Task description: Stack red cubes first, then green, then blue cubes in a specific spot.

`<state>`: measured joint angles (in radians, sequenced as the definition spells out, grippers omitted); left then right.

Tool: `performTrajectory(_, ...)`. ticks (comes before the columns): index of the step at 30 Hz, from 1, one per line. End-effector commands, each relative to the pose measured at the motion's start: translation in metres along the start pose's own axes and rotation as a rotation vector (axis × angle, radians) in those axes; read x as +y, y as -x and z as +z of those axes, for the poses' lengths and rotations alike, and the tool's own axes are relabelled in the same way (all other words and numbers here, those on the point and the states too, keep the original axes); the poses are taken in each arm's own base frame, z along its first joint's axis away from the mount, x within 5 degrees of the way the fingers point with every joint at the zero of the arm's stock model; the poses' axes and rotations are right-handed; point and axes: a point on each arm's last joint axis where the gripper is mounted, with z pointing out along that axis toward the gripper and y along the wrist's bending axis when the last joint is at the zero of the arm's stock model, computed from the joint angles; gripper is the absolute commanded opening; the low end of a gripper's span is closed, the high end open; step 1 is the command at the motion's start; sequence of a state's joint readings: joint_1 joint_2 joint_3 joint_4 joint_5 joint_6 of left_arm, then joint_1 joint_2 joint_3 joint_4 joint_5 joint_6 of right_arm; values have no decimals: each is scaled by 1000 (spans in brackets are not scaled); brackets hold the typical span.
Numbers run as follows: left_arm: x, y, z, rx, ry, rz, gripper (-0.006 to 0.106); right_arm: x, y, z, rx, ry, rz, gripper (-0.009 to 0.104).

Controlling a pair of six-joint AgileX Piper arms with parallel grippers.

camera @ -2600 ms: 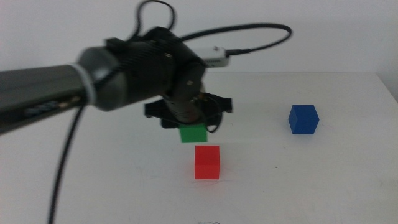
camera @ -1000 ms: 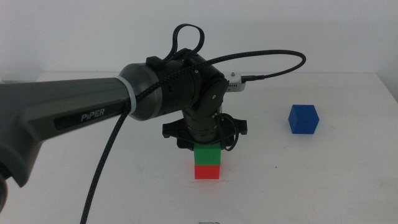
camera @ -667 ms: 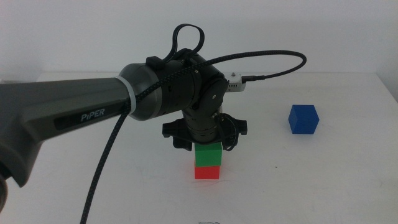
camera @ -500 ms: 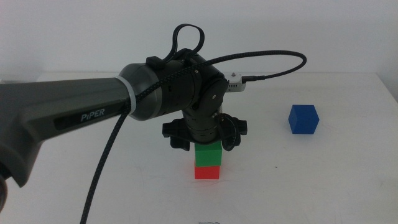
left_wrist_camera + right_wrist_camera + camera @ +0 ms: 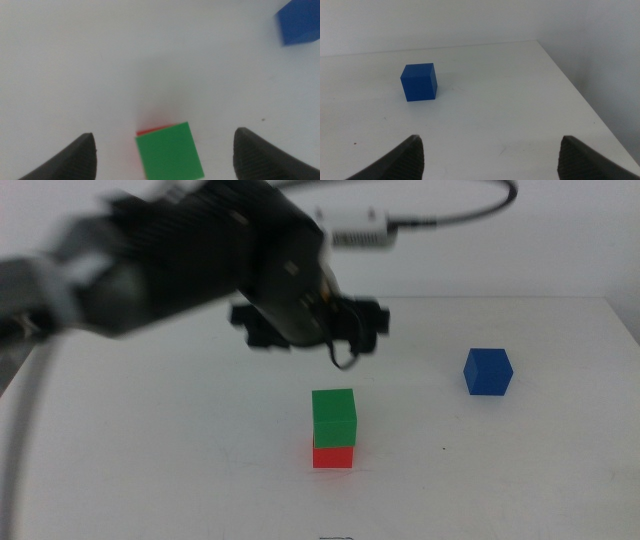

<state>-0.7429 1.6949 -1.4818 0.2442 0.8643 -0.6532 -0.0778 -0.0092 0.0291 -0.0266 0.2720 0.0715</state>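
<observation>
The small matte green cube sits on the small matte red cube, slightly turned, so two steps look done. The small matte deep-blue cube waits well apart, well in from the white table's right edge. The left gripper hovers above the stack, jaws wide and empty. The right gripper, also wide, faces the blue cube with free room around it.

Blue cube sits alone on white table, well ahead of right gripper. Jaws spread wide, nothing between them. Table's far edge and side edge visible, wall behind.
</observation>
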Motion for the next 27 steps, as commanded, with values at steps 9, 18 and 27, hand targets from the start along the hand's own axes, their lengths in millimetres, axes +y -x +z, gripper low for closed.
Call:
performTrajectory(9,57,-5,-147,-256,-29,260,94,0,13,-3,-108,1,-18,70)
performTrajectory(18,103,-64,-196,-376,-253,371,94,0,13,-3,-108,1,-18,70)
performTrajectory(27,109,-75,-210,-412,-287,366,94,0,13,-3,-108,1,-18,70)
